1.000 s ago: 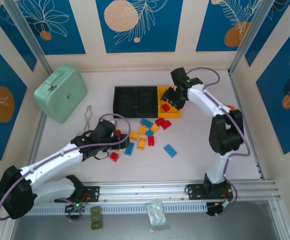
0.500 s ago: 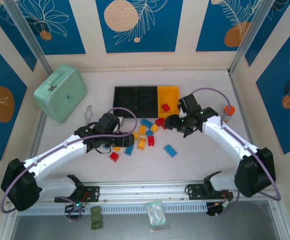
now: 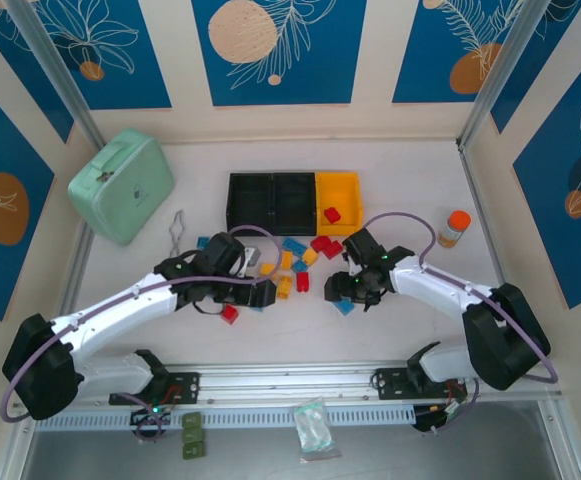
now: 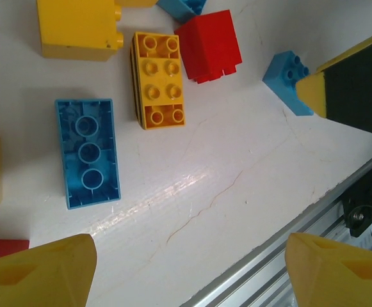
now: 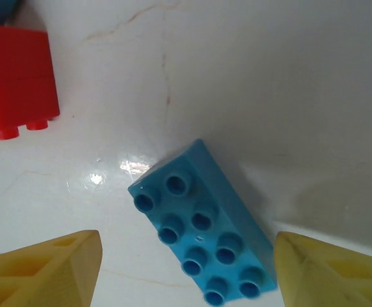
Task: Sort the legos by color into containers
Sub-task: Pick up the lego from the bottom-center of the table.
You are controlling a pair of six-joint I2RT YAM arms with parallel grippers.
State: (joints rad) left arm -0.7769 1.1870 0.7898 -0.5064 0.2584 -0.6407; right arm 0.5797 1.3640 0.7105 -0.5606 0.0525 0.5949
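Note:
Three joined containers stand at the back: two black bins (image 3: 270,200) and a yellow bin (image 3: 340,190) with one red lego (image 3: 332,214) in it. Red, blue and yellow legos (image 3: 292,262) lie scattered in front of them. My right gripper (image 3: 350,293) (image 5: 186,275) hangs open low over a blue eight-stud lego (image 5: 205,224) (image 3: 344,307), which lies between its fingers untouched. My left gripper (image 3: 256,292) (image 4: 189,275) is open over bare table, with an upturned blue lego (image 4: 88,152), a yellow lego (image 4: 159,80) and a red lego (image 4: 208,45) just ahead of it.
A mint-green case (image 3: 122,185) stands at the back left, with metal tongs (image 3: 177,232) beside it. An orange-capped bottle (image 3: 455,228) stands at the right. The aluminium rail (image 3: 370,380) (image 4: 339,198) runs along the near edge. The two grippers are close together.
My right arm swung from over the yellow bin down to the blue lego near the front, its jaws opening wider. My left gripper slid right, toward the middle of the pile.

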